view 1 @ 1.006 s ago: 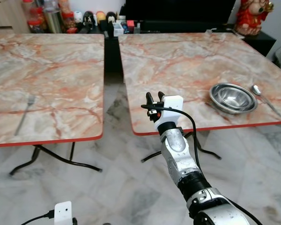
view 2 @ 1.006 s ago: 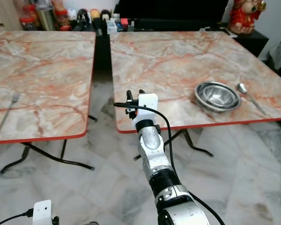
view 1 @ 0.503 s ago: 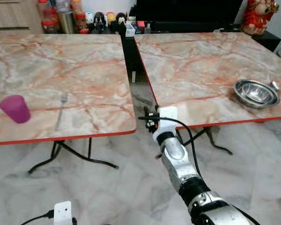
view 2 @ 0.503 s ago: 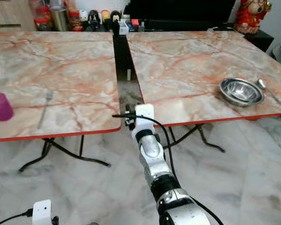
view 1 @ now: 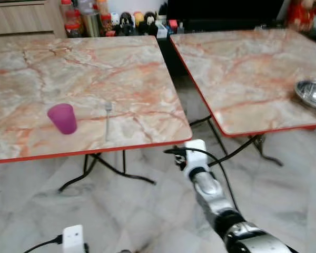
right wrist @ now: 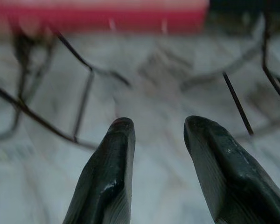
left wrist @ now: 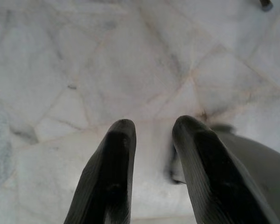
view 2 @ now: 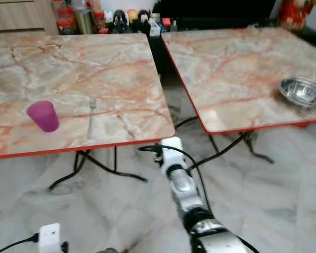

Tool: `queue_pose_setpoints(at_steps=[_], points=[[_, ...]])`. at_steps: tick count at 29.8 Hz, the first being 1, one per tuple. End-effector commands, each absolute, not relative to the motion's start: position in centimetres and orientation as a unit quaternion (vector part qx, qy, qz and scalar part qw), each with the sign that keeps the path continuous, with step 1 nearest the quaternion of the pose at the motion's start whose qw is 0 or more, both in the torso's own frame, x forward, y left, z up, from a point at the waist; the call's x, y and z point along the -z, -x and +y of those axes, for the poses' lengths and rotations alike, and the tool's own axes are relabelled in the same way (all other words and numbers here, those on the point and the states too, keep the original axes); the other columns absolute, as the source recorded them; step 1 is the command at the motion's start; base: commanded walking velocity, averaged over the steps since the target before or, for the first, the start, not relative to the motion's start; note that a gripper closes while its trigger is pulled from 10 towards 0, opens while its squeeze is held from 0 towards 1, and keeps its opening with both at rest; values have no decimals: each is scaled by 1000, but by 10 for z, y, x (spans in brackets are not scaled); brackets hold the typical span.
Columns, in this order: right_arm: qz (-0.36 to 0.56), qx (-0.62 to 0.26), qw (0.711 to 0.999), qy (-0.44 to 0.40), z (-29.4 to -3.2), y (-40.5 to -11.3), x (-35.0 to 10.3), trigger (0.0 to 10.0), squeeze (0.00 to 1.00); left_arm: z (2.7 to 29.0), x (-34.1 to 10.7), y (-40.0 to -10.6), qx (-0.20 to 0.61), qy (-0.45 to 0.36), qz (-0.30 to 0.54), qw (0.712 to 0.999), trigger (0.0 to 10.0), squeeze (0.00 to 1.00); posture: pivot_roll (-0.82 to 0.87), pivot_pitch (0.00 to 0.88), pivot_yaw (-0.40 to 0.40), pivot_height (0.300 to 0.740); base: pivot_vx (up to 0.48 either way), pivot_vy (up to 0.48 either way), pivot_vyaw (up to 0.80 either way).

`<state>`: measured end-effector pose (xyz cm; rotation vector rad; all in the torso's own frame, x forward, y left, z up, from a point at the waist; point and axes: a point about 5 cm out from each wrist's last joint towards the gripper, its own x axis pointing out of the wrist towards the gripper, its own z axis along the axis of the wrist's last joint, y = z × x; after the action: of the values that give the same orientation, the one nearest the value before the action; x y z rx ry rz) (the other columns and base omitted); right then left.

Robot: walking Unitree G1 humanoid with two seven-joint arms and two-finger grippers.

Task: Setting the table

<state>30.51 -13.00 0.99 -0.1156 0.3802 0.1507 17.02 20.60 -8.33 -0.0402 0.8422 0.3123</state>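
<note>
Left eye view has the robot standing in front of two marble-look counters with red edges, and honestly it looks like the in-between bit of the job: nothing is being carried, the robot seems to be lining itself up on the cutlery.

The right pincer (view 1: 180, 156) is stretched out forward, below the near edge of the left counter (view 1: 21, 58) and just off its near right corner. In its wrist view the two fingers (right wrist: 109, 177) are parted with a clear gap and nothing between them, just floor tiles and the black counter legs beyond. The left pincer (left wrist: 151, 172) hangs idle over the marble floor (left wrist: 107, 60), fingers a little apart, also empty.

Relative to the right pincer, the fork (view 1: 107, 117) lies up and to its left on the counter top, tines pointing away from the robot, well apart from the pincer. The purple cup (view 1: 62, 118) stands upright further left, near the fork but not touching. Way off to the pincer's right, on the other counter (view 1: 242, 63), sits a steel bowl (view 2: 302, 91) near the front edge.

Best guess for the next move: the arm has to come up above the counter edge and swing left over the fork, then pinch something flat and thin off a hard surface, which is fiddly and easy to slip on.
</note>
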Motion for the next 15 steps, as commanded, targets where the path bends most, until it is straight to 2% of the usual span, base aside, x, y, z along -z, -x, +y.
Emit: queue_pose_setpoints(at_steps=[1, 9, 15], points=[[202, -88, 974, 60, -123, -302, -6, 10000, 0, 213, 84, -167, -157, 13, 413, 897, 10000, 0, 121, 71, -40, 715, 0, 371, 0], [273, -71, 957, 72, -138, -277, 21, 10000, 0, 215, 83, -168, -154, 7, 412, 898, 10000, 0, 128, 54, -33, 715, 0, 345, 0], [315, -68, 944, 76, -144, -260, 37, 10000, 0, 218, 82, -169, -151, -2, 411, 899, 10000, 0, 130, 46, -27, 715, 0, 0, 0]])
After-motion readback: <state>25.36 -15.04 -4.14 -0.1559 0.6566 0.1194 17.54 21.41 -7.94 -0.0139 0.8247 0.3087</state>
